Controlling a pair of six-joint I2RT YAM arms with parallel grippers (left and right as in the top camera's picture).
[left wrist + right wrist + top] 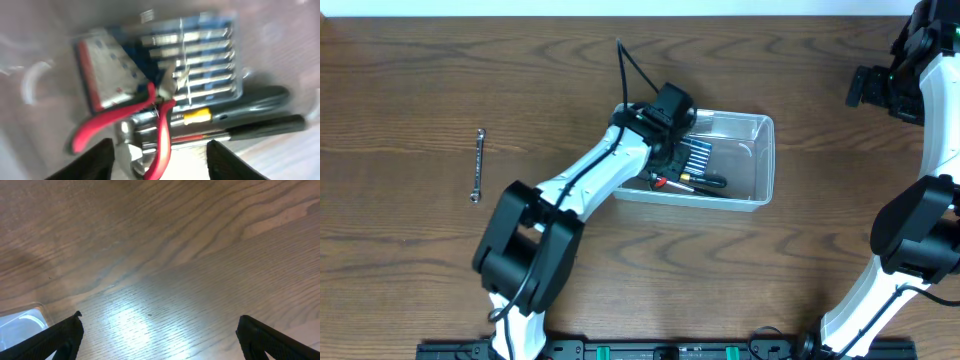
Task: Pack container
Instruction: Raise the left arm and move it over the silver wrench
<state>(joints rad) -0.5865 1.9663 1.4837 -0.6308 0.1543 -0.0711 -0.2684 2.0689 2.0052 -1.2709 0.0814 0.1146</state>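
Observation:
The clear plastic container (765, 160) stands at the table's middle. Inside it lie a blue case of driver bits (200, 60), red-handled pliers (125, 112), and black-handled screwdrivers (260, 125), one with a yellow collar. My left gripper (665, 150) reaches down into the container's left end. In the left wrist view it (160, 162) is open, its fingers on either side of a pliers handle without closing on it. My right gripper (865, 88) is at the far right back, open and empty (160, 335) above bare wood.
A silver wrench (477, 166) lies on the wooden table at the left, apart from the container. A corner of the container (20, 322) shows at the lower left of the right wrist view.

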